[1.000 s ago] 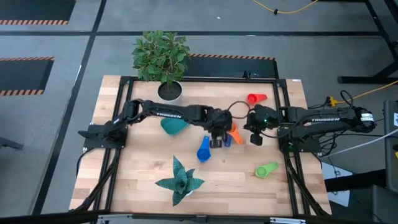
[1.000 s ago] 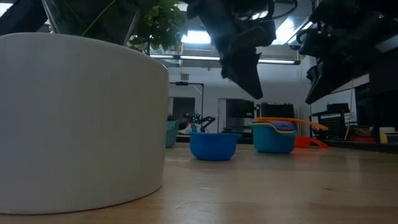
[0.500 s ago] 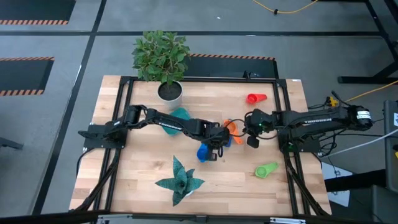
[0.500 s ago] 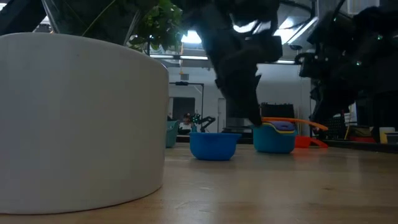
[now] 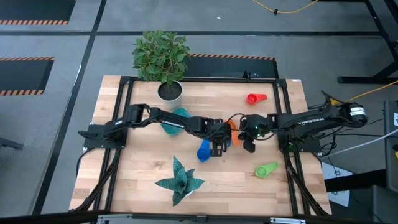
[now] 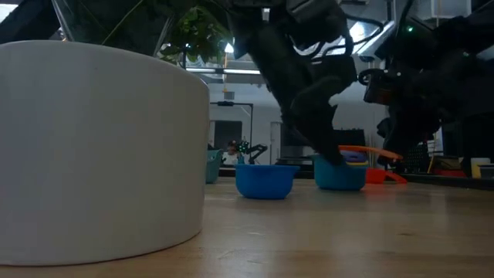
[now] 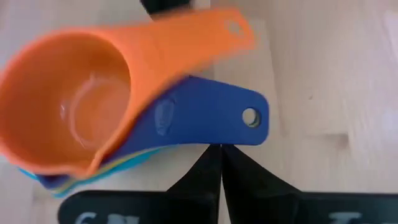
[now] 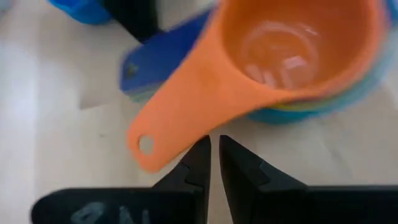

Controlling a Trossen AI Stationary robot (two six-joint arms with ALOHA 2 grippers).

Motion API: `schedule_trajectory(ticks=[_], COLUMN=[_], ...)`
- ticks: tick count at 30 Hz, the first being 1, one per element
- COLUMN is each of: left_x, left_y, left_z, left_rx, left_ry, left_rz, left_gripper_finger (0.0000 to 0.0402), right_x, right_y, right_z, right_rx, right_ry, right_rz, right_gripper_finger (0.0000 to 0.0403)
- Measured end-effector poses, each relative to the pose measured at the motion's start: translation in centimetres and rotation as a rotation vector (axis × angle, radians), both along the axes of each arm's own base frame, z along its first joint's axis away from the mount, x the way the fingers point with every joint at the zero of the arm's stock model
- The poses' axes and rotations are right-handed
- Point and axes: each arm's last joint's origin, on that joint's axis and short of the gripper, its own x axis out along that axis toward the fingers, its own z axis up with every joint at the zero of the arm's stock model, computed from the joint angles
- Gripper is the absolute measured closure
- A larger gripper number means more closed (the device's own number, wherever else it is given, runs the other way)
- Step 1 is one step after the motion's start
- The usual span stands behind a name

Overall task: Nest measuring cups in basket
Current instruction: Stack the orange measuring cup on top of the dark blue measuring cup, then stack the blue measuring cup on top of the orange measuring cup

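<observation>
A nested stack of measuring cups [image 5: 231,132] stands mid-table, the orange cup [image 7: 68,106] on top and a dark blue handle [image 7: 205,118] sticking out under it. My left gripper [image 7: 221,149] is shut, tips at that handle's free end. My right gripper [image 8: 214,149] is shut to a thin slit, low beside the orange handle [image 8: 180,106], with nothing between its fingers. A blue cup [image 5: 203,151], a red cup [image 5: 254,98] and a green cup [image 5: 266,169] lie apart on the table. The teal basket [image 5: 177,122] lies partly under my left arm. My left gripper's shut fingertips [image 7: 211,163] slant down beside the free end of the dark blue handle [image 7: 249,121], which sticks out from the stack on the table. I cannot tell whether they touch it.
A white plant pot [image 5: 169,92] with a leafy plant stands at the far edge. A teal leaf-shaped ornament [image 5: 179,180] lies near the front. Bare wood shows at the front left and far right.
Both grippers have come down toward the stack of cups. My left gripper sank and drew toward the near edge, to the dark blue handle. My right gripper sank, moved left toward the stack and rolled a little. The cups have stayed where they were.
</observation>
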Motion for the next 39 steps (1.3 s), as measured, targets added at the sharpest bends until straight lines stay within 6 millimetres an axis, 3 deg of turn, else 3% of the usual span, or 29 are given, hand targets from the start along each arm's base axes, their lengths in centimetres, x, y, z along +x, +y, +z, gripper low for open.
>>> schedule_trajectory(ticks=[10,18,23,29,39], left_x=[0.3,0.0,-0.9,-2.3,-4.3], left_y=[0.1,0.1,0.2,0.2,-1.2], left_z=[-0.1,0.0,2.4,5.1,8.2], left_rx=[-0.003,0.007,0.034,-0.075,-0.385], left_ry=[-0.025,-0.003,-0.001,0.024,0.106], left_rz=[0.0,0.007,0.055,0.183,0.381], left_gripper_finger=[0.0396,0.0397,0.0396,0.0396,0.0312], right_x=[1.7,1.6,0.8,-0.8,-2.3], right_y=[0.8,0.9,0.9,0.9,0.5], right_z=[-0.5,-0.4,0.9,2.7,4.3], right_rx=[0.031,0.031,0.028,-0.007,-0.106], right_ry=[-0.086,-0.088,-0.103,-0.126,-0.204], right_rz=[0.044,0.065,0.108,0.117,0.151], right_gripper_finger=[0.0363,0.0363,0.0363,0.0363,0.0363])
